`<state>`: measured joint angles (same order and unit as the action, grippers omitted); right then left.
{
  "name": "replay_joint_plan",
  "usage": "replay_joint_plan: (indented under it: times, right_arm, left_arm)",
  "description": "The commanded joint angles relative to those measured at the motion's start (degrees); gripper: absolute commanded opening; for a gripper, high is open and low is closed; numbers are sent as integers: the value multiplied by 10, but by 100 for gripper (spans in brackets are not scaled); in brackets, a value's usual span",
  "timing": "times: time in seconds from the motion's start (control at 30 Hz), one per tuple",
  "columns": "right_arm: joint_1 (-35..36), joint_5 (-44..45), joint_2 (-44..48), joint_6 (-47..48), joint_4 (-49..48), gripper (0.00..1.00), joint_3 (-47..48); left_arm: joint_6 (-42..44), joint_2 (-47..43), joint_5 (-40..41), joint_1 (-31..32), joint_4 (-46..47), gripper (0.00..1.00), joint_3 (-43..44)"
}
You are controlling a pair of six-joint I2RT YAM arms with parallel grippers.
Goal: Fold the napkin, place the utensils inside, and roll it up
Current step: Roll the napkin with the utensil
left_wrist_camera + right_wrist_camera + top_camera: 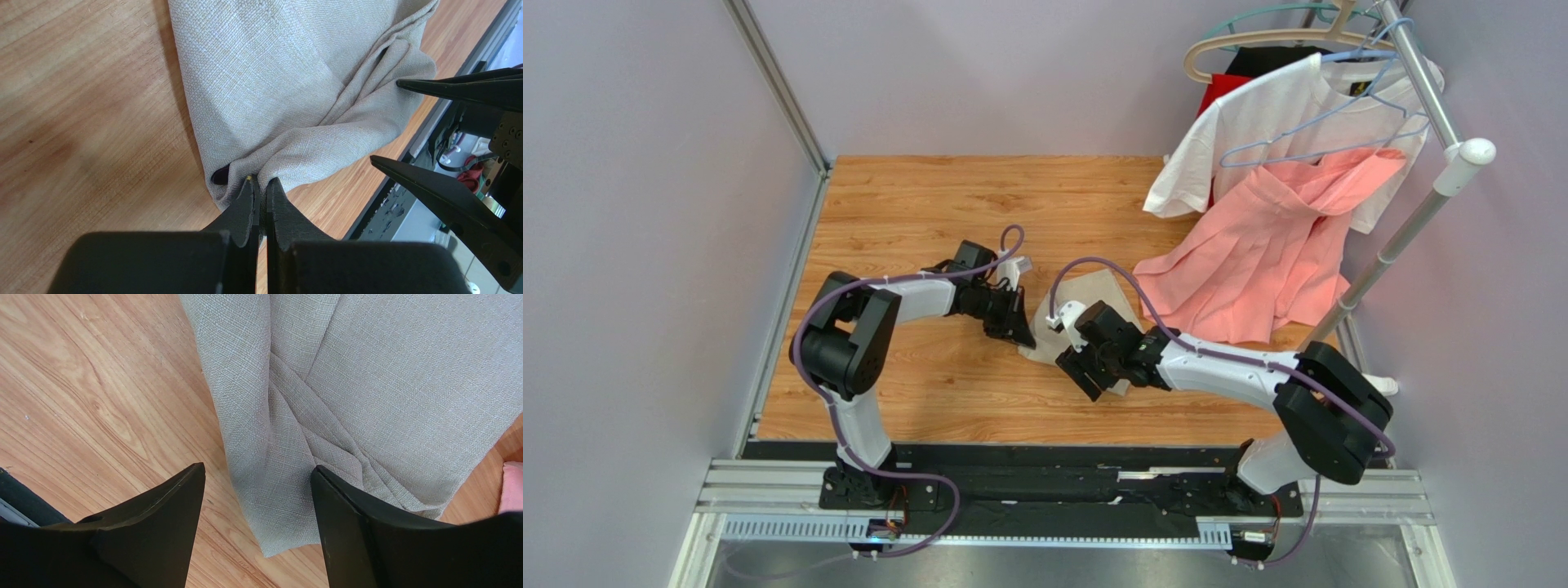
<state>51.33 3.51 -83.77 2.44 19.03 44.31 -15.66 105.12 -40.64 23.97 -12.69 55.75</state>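
The beige napkin (1090,298) lies folded and creased on the wooden table, between my two grippers. My left gripper (1024,331) is at its left corner. In the left wrist view this gripper (262,184) is shut, pinching a bunched edge of the napkin (276,79). A dark purple utensil tip (220,175) peeks out of the fold beside the pinch; the rest of the utensils is hidden. My right gripper (1078,363) hovers at the napkin's near corner. Its jaws (258,470) stand open, straddling that corner of the napkin (380,380) and holding nothing.
A clothes rack pole (1425,214) stands at the right, with a white T-shirt (1271,123) and a salmon-pink garment (1271,257) hanging down onto the table near the napkin. The black base rail (1051,484) runs along the near edge. Grey walls close in both sides.
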Motion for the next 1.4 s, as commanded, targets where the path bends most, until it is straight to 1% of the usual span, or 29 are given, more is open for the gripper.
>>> replay_joint_plan:
  times: [0.0,0.23,0.4,0.47,0.6,0.8,1.1,1.23,1.37]
  right_arm:
    - [4,18,-22,5,3,67,45]
    - [5,-3,-61,-21,76,56,91]
    - [7,-12,-62,-55,110,55,97]
    - [7,-14,-63,-66,117,52,96]
    - [11,-10,-59,-83,129,52,85]
    - [12,0,-57,-105,136,56,73]
    - [20,8,-47,-151,152,54,52]
    - [25,22,-41,-167,161,51,51]
    - [25,21,-46,-176,166,44,49]
  left_arm:
    - [33,15,58,-7,-48,0,2]
    - [33,5,70,-9,-55,0,3]
    - [29,4,72,-11,-56,0,0]
    - [28,3,74,-13,-56,0,0]
    - [26,0,80,-19,-57,0,-2]
    - [23,-2,81,-23,-54,0,-2]
    - [20,-5,86,-27,-55,0,-4]
    - [20,-6,86,-28,-55,0,-5]
    - [20,-8,82,-28,-52,0,-5]
